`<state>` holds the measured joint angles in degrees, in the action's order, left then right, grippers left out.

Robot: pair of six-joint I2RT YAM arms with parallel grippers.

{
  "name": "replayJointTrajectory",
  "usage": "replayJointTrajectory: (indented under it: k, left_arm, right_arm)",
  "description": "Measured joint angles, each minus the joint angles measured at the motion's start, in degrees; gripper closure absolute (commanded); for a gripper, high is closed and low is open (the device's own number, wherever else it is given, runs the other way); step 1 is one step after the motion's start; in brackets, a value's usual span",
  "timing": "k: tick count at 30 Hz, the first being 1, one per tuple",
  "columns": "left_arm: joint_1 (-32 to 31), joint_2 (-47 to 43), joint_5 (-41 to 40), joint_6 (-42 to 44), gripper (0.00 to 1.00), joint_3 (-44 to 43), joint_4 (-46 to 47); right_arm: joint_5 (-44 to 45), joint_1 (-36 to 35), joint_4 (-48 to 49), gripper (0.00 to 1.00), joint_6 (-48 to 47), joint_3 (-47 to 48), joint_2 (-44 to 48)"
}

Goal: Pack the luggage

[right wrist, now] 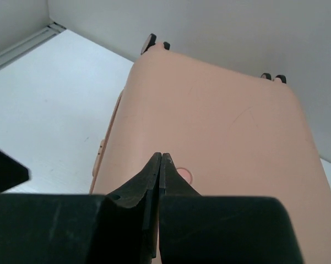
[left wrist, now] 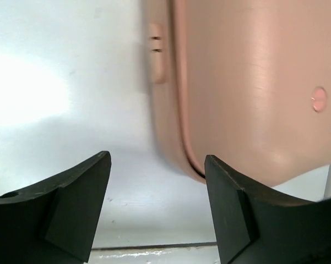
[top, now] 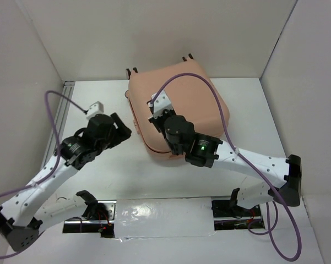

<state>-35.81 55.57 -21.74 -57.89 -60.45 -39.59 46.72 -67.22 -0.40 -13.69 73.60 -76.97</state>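
Top external view: the suitcase (top: 193, 93) lies shut and flat toward the far edge of the worktop (top: 248, 110), about mid-width, wheels (top: 187, 56) at the far wall, long axis running near to far. The right gripper (right wrist: 161, 157) hangs over the lid's near left part, jaws pressed together on nothing. The left gripper (left wrist: 157, 159) sits just beside the left side, jaws wide, the seam (left wrist: 179, 110) ahead and slightly right. For working that seam, I'd say the left arm is better placed.

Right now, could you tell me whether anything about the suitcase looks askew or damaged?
The suitcase lies shut but turned at an angle to the table edges; its lid shows what looks like a faint scratch.
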Motion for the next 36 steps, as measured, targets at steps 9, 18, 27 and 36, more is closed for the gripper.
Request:
replayJointTrajectory:
  k: [9, 18, 27, 36]
  left_arm:
    - [3.0, -9.8, -4.6, -5.3, 0.00, 5.2, -10.9]
    - [6.5, 2.4, -3.3, -3.4, 0.02, 6.1, -6.0]
    - [20.7, 24.6, 6.6, 4.5, 0.03, 0.1, 4.5]
    - [23.4, 48.1, 12.7, 11.3, 0.06, -15.5, 11.5]
  right_arm:
    - [-7.3, 8.5, -6.0, 0.72, 9.6, 0.0, 9.7]
    - [-10.0, 44.8, -14.7, 0.00, 22.7, -1.0, 10.6]
    - [-30.8, 71.4, -15.3, 0.00, 23.6, -1.3, -2.8]
    - [-44.0, 78.5, -12.1, 0.00, 21.1, -0.7, -17.1]
